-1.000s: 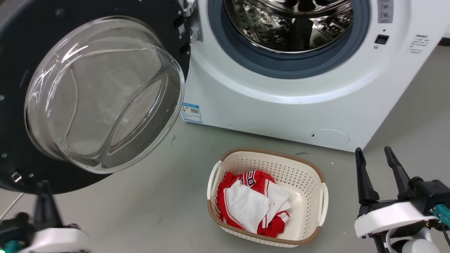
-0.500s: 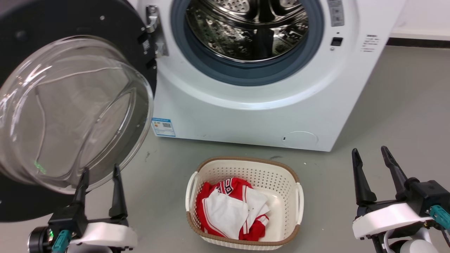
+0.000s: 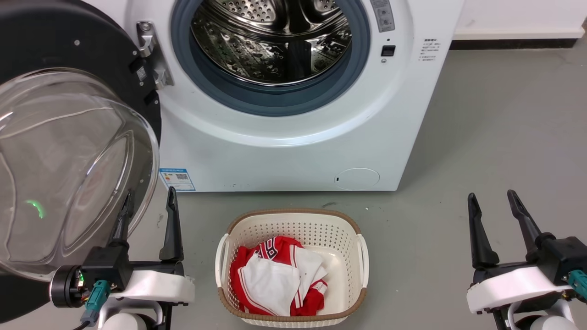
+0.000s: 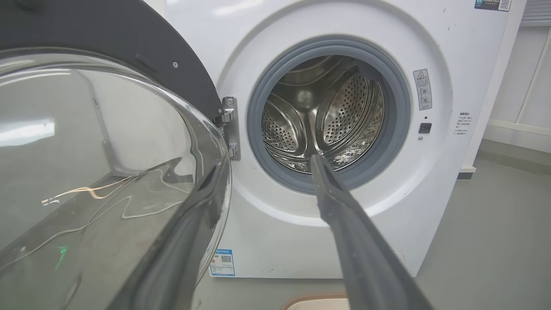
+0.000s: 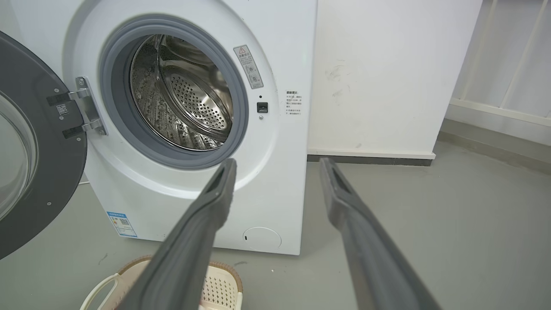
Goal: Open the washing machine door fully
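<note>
Two long dark fingers [image 3: 172,224] on the left gripper [image 3: 149,195] are spread wide with nothing between them, pointing up at the lower left of the head view. The outer one lines up right against the rim of the clear bulging glass bowl [image 3: 69,178], and honestly I can't tell if it touches or just sits in front. That bowl belongs to the large round glossy black washing machine door [image 3: 78,50], which is swung way out on its metal hinge [image 3: 153,64] to the left of the opening, inner side facing the robot. Over at the lower right, the right gripper [image 3: 491,196] has its fingers [image 3: 477,238] parted too, empty, above the grey floor [image 3: 481,114] and well apart from the machine. Between the two grippers sits a cream perforated plastic laundry basket [image 3: 293,214] with a brown rim, red and white clothes [image 3: 275,284] bunched inside. Behind it is the big white boxy washing machine [image 3: 284,160], its shiny perforated steel drum [image 3: 270,41] in plain sight, a blue-grey rubber seal [image 3: 275,101] around it, a small blue label [image 3: 177,179] low at the front's left corner and a round flap [image 3: 357,178] low right.
</note>
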`<state>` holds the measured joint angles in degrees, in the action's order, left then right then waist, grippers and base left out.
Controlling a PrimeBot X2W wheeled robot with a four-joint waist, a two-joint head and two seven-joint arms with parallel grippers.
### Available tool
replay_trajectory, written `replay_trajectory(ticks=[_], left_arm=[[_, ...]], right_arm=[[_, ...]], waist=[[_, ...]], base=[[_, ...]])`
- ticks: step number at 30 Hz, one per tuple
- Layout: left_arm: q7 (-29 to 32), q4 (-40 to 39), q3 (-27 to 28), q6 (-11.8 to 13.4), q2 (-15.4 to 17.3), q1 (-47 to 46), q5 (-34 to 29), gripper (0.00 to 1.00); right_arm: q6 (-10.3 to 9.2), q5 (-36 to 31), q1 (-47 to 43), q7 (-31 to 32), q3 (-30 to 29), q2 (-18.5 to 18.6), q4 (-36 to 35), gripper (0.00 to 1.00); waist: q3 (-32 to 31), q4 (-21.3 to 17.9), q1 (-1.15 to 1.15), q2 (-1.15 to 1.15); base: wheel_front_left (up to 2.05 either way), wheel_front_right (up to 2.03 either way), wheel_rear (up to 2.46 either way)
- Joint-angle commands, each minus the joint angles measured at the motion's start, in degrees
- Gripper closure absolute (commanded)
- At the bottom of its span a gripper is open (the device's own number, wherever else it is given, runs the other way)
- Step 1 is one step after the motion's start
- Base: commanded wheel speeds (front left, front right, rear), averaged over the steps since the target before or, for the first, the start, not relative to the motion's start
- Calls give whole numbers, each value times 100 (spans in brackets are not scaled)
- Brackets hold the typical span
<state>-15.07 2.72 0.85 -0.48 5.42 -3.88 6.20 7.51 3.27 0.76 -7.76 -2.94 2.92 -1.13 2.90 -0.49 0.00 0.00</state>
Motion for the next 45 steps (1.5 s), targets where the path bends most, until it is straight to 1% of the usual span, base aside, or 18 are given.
replay_trajectory(ticks=[1,6,26,31,33,34,36,45], left_arm=[[-13,-1,22,3,1,-30,-37,0],[-14,66,75,29,-20,11,-51,0],[-14,181,206,-44,-98,-16,-86,0],[-14,40,181,-136,-86,-22,-132,0],[-14,85,215,-84,-97,30,-115,0],[3,113,197,-89,-94,10,-125,100],[55,217,237,-99,-97,-18,-36,100],[366,357,310,-174,-116,-73,1059,100]], right_arm=[[-4,-15,-66,7,10,-9,-23,0],[-4,54,-84,3,70,-9,23,0],[-4,158,23,-33,64,-8,115,0],[-4,190,24,-39,71,-9,145,0],[-4,207,28,-42,78,-9,161,0],[0,186,-13,-25,71,-1,170,100],[0,276,-41,-27,90,-1,215,100],[0,1449,39,123,81,48,368,100]], waist=[[14,-29,0,0],[37,-77,0,0],[23,-67,0,0],[29,-61,0,0],[24,-62,0,0],[25,-62,0,0],[22,-61,0,0],[1,-52,0,0]], base=[[0,0,0],[0,0,0],[0,0,0],[0,0,0],[0,0,0],[0,0,0],[0,0,0],[0,0,0]])
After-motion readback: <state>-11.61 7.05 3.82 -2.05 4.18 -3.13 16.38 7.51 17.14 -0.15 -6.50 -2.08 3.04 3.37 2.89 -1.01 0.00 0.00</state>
